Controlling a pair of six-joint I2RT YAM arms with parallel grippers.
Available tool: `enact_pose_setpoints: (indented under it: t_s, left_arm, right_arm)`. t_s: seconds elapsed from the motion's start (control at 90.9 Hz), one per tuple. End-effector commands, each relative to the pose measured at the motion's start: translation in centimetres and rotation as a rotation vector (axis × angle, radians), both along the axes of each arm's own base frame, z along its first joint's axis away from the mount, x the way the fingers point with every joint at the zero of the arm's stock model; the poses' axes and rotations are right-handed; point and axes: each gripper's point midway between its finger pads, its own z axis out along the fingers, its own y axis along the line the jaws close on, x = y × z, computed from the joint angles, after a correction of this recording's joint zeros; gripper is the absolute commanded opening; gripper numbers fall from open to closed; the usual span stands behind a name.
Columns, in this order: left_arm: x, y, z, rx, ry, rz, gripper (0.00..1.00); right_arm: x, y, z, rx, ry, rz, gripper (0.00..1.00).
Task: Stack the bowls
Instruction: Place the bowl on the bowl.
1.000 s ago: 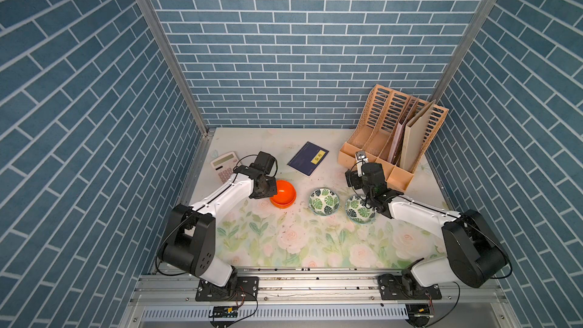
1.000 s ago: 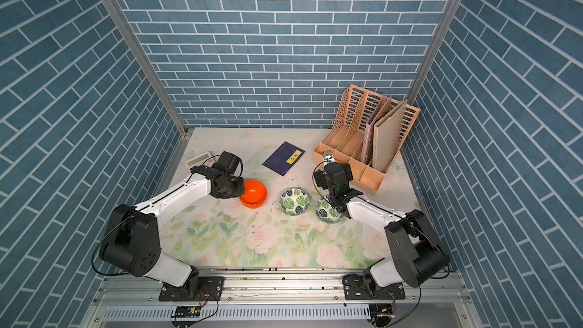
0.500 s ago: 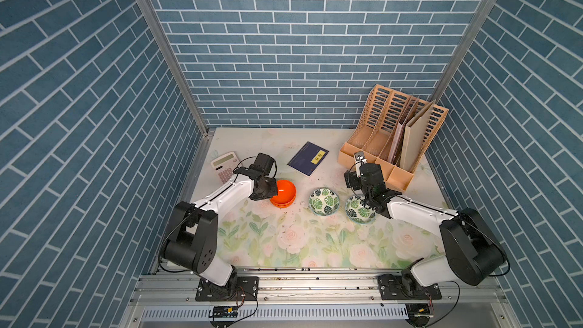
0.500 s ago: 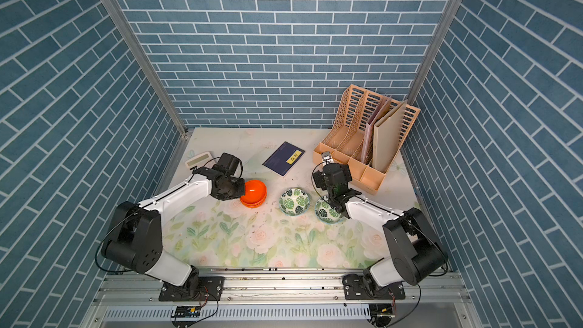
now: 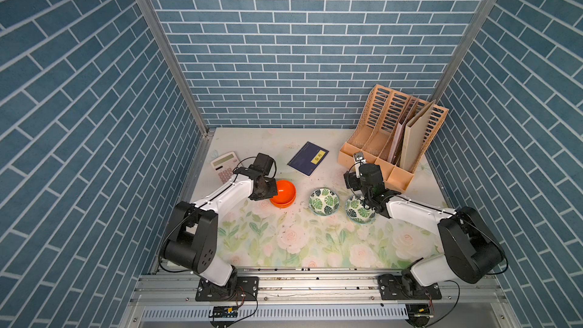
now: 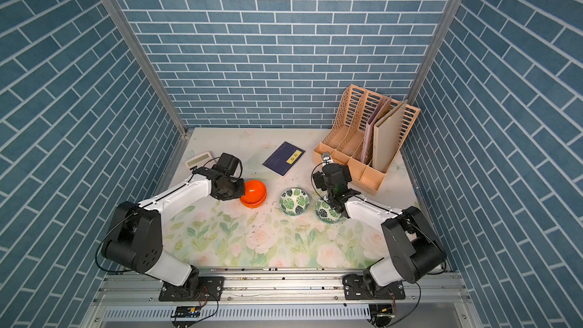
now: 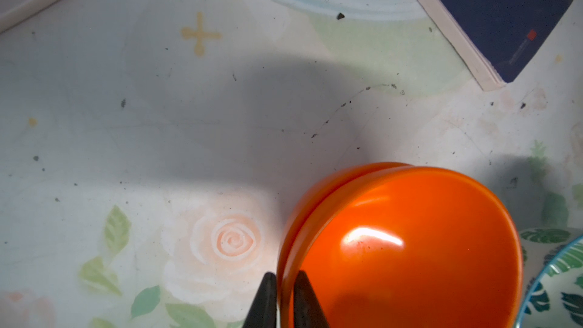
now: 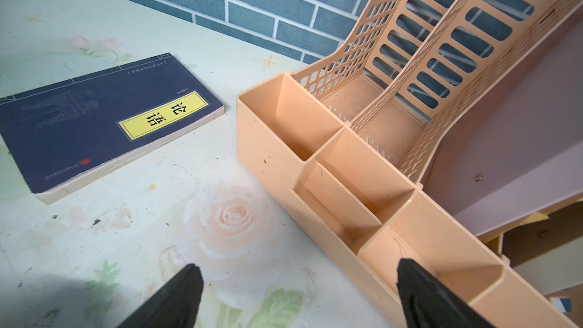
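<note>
The table [image 5: 284,241], covered with a pale sheet printed with roses, carries everything. The peach plastic file rack with lattice walls [image 5: 383,115] stands just ahead of the right claw [image 8: 296,263]. The dark blue paperback book with a yellow label [image 5: 307,158] lies flat, farther back than both claws and between them. The pale calculator [image 5: 223,165] lies just beside the wrist of the left claw [image 7: 285,274], on the side away from the bowls.

The upper orange bowl [image 7: 410,247], glossy and plain, sits in the lower orange bowl [image 7: 315,195], a little off centre. The left claw is closed on the rim of the upper orange bowl, one finger inside and one outside.

Two white bowls with green leaf print and blue rim stand just beside each other. The middle leaf bowl [image 5: 324,201] is between the two claws, and the right leaf bowl [image 5: 358,212] is under the right claw. This claw is wide open and holds nothing. In both top views it hangs over the far rim of that bowl; I cannot tell if it touches.
</note>
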Motion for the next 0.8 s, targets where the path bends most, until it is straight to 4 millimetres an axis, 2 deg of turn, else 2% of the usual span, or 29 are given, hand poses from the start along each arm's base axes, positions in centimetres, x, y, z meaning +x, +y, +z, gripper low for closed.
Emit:
enact_pose_setpoints:
  t_s: [0.0,0.253,0.308,0.396,0.528,0.572,0.649,0.748,0.792]
  left_arm:
    - [0.5,0.3,0.3,0.014,-0.004,0.004,0.22]
    - [0.7,0.7,1.0,0.038,-0.017,0.007,0.3]
    - [0.8,0.9,1.6,0.046,-0.031,0.008,0.36]
    - [1.2,1.5,3.4,0.072,-0.081,0.026,0.46]
    - [1.5,1.8,7.8,0.094,-0.188,0.029,0.62]
    - [1.3,1.2,9.2,0.109,-0.224,0.003,0.65]
    - [0.7,-1.4,11.2,0.117,-0.273,-0.072,0.69]
    - [-0.3,-5.5,12.2,0.087,-0.313,-0.169,0.72]
    - [-0.8,-7.4,12.3,0.076,-0.327,-0.208,0.77]
  right_arm:
    - [0.3,0.2,0.6,0.019,-0.018,-0.019,1.0]
    - [0.3,0.1,0.8,0.016,-0.021,-0.018,1.0]
    - [0.3,0.1,0.9,0.015,-0.021,-0.017,1.0]
    - [0.2,0.2,1.1,0.014,-0.018,-0.011,1.0]
    - [-0.1,-0.3,1.6,0.018,-0.004,-0.039,1.0]
    - [-0.3,-0.7,1.8,0.021,0.01,-0.06,1.0]
    - [-0.7,-1.9,1.8,0.013,0.056,-0.124,1.0]
    - [-1.8,-3.9,1.7,0.014,0.114,-0.234,1.0]
    - [-2.6,-5.2,1.4,0.037,0.149,-0.281,1.0]
